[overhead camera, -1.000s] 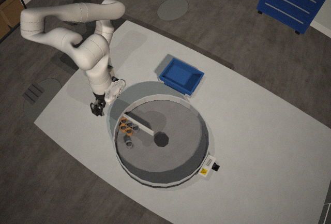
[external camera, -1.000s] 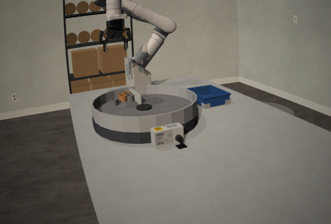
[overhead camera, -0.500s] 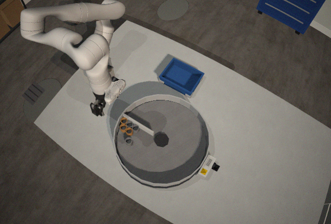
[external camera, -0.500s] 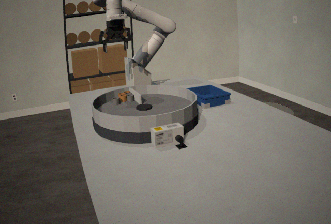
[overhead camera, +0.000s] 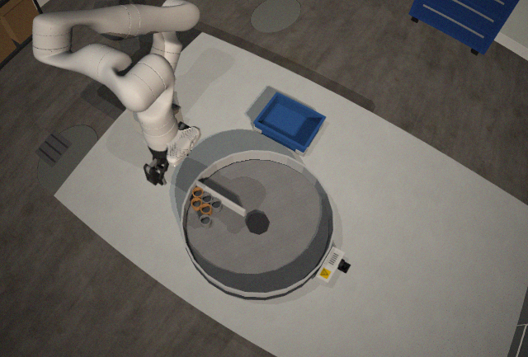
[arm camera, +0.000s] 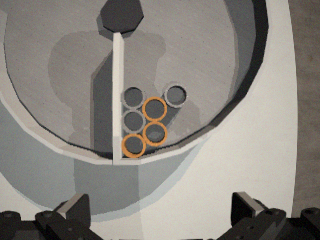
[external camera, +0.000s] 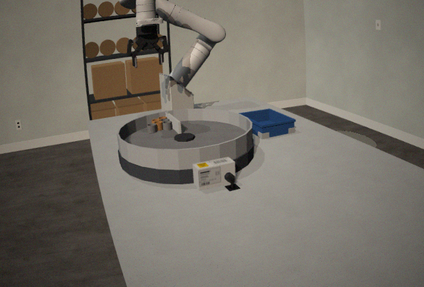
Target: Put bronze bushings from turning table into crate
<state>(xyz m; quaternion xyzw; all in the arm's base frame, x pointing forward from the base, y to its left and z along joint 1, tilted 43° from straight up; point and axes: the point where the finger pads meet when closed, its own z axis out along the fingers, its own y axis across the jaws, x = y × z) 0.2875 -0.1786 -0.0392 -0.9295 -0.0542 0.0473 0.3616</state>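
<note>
My gripper is open and empty, high above the table outside the turning table's rim. Three bronze bushings stand upright on the turning table: one in the corner of divider and rim, one beside it, and one further inward. Two steel bushings, an inner one and an outer one, stand in a row along the divider against the bronze ones. A third steel bushing stands very close to the innermost bronze one; I cannot tell whether they touch. The blue crate is empty.
The white divider runs from the rim towards the dark hub. A raised wall surrounds the turning table. A labelled box stands at its outside, opposite my gripper.
</note>
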